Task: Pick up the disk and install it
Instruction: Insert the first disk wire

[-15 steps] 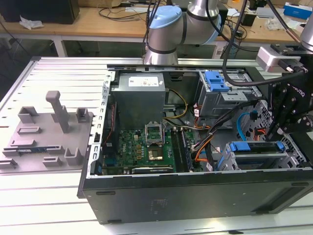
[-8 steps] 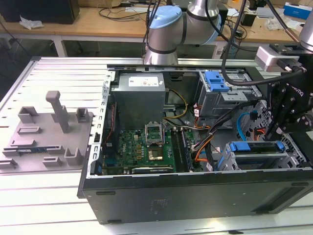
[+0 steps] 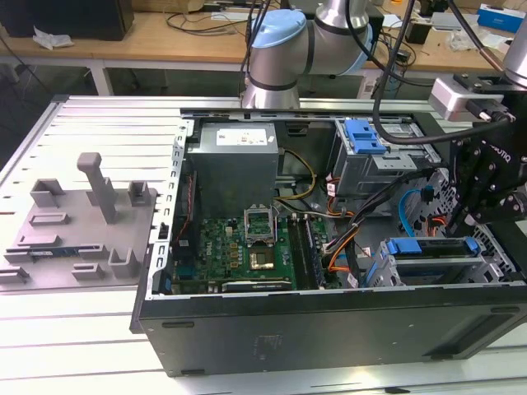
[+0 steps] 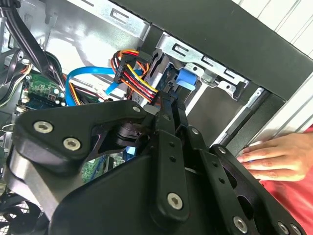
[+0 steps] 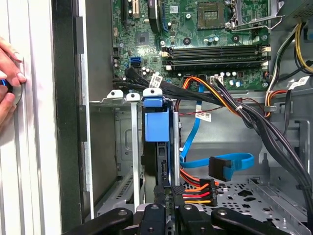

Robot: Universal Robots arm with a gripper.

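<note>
the gripper (image 5: 166, 203), low centre of the first wrist view, has fingers closed on the disk (image 5: 157, 125) standing in the drive bay (image 5: 115, 100); misalignment could jam it against nearby cables (image 5: 195, 188).

Blue plastic disk (image 5: 156, 125) carrier (glossy), matt metal cage (image 5: 124, 147)

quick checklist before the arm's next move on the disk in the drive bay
1. Disk standing in the drive bay slot: ok.
2. Disk fully seated: cannot tell.
3. Gripper in line with the disk: ok.
4. Power cable clear of the gripper: not ok, it lies right beside it.
5. Person's hand away from the case: not ok, it rests just outside the case wall.
</note>
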